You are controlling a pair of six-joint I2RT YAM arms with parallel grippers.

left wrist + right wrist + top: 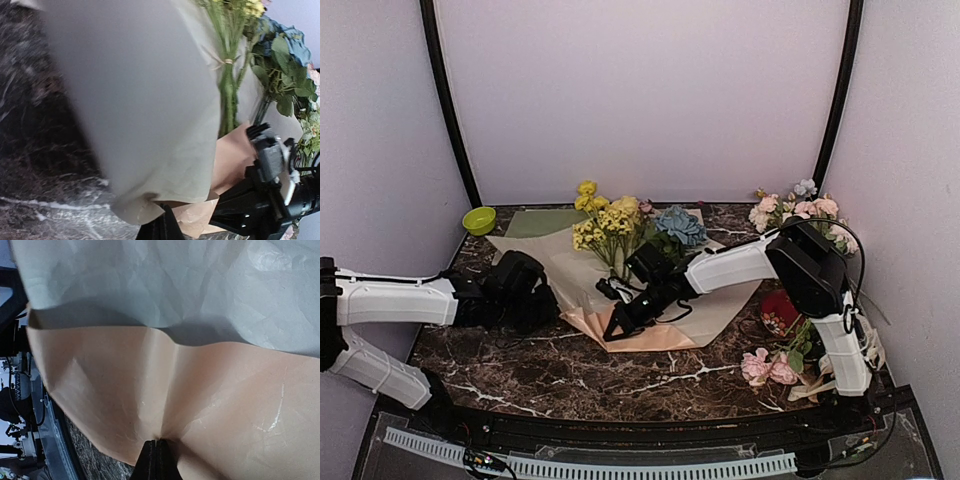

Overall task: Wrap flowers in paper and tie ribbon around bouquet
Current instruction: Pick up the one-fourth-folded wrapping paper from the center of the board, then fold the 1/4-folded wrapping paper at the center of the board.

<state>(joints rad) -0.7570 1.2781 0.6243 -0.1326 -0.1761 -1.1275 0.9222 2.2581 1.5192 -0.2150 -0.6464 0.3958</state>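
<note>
The paper (720,300) lies spread on the marble table, beige face up, with its peach-pink face showing along the near fold. On it rest the flowers: yellow blossom stems (605,225) and a pale blue hydrangea (680,225). My left gripper (552,308) is shut on the sheet's left corner (150,100) and lifts it; its tips (163,210) pinch the curled edge, with green stalks (227,85) beyond. At the near edge my right gripper (612,333) is shut on the peach-pink fold (200,390), which puckers at the tips (156,442). The flowers are not yet wrapped.
A green bowl (479,220) and a green sheet (545,222) sit at the back left. Pink and white roses (800,212) lie at the back right. A red item (780,312) and more pink flowers (767,367) are beside the right arm's base. Walls enclose the table.
</note>
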